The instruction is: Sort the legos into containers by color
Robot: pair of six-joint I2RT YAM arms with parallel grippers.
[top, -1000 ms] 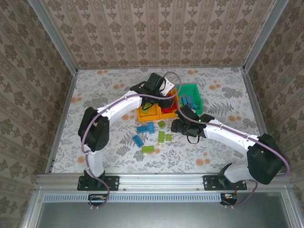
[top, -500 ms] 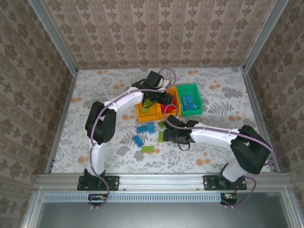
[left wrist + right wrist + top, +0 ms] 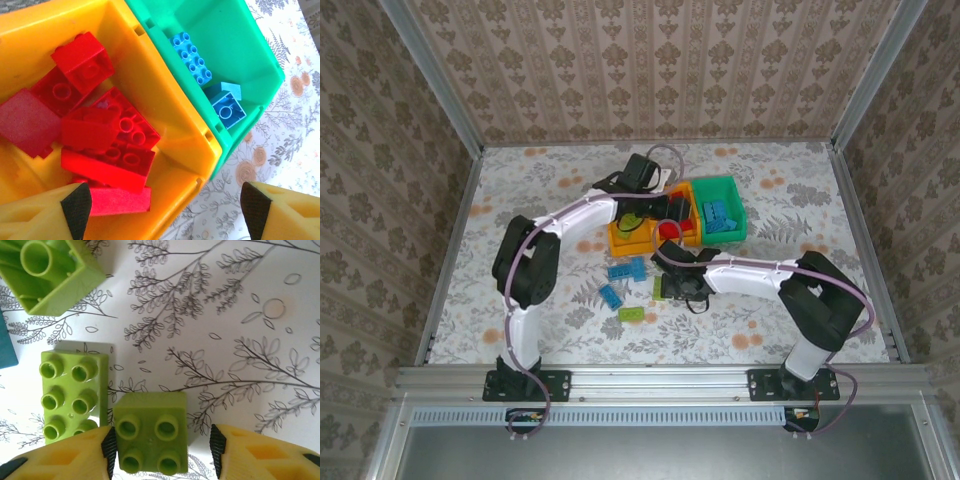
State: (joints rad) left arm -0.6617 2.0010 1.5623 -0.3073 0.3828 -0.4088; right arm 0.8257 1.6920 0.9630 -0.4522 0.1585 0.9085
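On the flowered bench (image 3: pixel 520 200), three bins stand side by side: a left orange-yellow bin (image 3: pixel 630 243), a middle orange-yellow bin (image 3: pixel 165 115) and a green bin (image 3: pixel 250 55) on the right. The left arm reaches over them from the left and hides part of the two orange-yellow bins in the top view. Just in front of the bins, loose blue bricks (image 3: pixel 627 270) and lime bricks (image 3: pixel 630 313) lie scattered on the bench.

The middle bin holds a heap of red bricks (image 3: pixel 107 150), some upside down and some on their sides. The green bin holds blue bricks (image 3: pixel 192 57).

The left end effector (image 3: pixel 165 212) hangs over the near edge of the middle bin with its fingers spread wide and nothing between them.

The right end effector (image 3: pixel 162 447) is down at the bench in front of the bins, with a square lime brick (image 3: pixel 150 440) between its fingers. This four-stud brick sits studs up. The left pad is at its side, a gap shows before the right pad, so the fingers are partly spread around it and not pinching. A six-stud lime brick (image 3: pixel 75 397) lies just beside it, and an upturned lime brick (image 3: pixel 50 272) lies farther off.
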